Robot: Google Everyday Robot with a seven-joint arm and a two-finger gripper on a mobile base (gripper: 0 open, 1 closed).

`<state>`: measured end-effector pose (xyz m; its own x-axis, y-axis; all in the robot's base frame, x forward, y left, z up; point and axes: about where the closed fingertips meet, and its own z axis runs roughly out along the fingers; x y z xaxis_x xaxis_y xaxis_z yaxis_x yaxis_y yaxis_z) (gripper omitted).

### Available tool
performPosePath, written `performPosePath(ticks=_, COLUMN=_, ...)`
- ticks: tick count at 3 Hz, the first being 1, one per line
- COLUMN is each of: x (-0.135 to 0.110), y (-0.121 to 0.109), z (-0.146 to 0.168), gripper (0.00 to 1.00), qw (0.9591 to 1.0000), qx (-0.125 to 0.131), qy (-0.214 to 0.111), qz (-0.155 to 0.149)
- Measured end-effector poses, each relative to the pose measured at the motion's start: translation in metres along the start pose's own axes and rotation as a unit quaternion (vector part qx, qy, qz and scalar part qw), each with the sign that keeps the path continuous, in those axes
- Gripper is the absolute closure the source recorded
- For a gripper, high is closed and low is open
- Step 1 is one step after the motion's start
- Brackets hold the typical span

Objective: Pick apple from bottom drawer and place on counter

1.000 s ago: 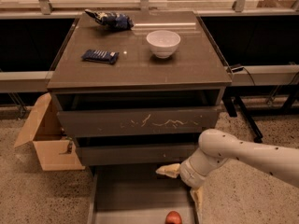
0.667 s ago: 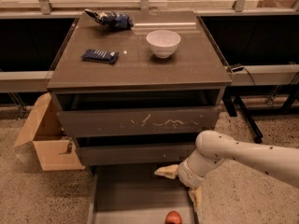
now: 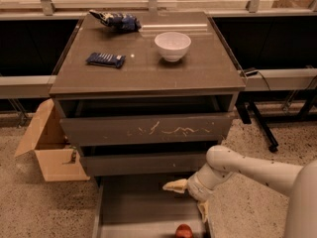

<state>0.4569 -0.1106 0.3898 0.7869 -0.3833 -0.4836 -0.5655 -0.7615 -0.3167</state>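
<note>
Pincer [image 3: 185, 202] slightly further left, released and empty, above small round red apple [image 3: 184, 230] in bottom drawer [image 3: 133, 202].

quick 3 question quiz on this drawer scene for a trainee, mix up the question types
1. True or false: the apple lies in the bottom drawer.
2. Fill in: the white bowl stands on the ____.
3. Where is the tool?
A) inside the white bowl
B) open, above the bottom drawer, just up from the apple
C) shut on the apple

Key: 1 true; 2 counter; 3 B
</note>
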Motion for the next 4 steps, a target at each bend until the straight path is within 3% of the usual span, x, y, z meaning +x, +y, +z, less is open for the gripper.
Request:
performPosePath(ticks=1, x=0.039, y=-0.001, z=0.053, gripper=0.0, qw=0.998, qx=0.031, qy=-0.049, qz=-0.026)
performPosePath(ticks=2, x=0.039, y=-0.001, z=0.053, gripper=0.0, qw=0.998, qx=0.031, qy=-0.049, qz=-0.026)
performPosePath(ticks=3, x=0.052, y=0.012, z=0.087, gripper=0.0, qw=0.9959, qx=0.021, qy=-0.079, qz=-0.039)
performPosePath(ticks=4, x=0.052, y=0.012, z=0.087, gripper=0.0, qw=0.9959, qx=0.021, qy=-0.079, qz=-0.039)
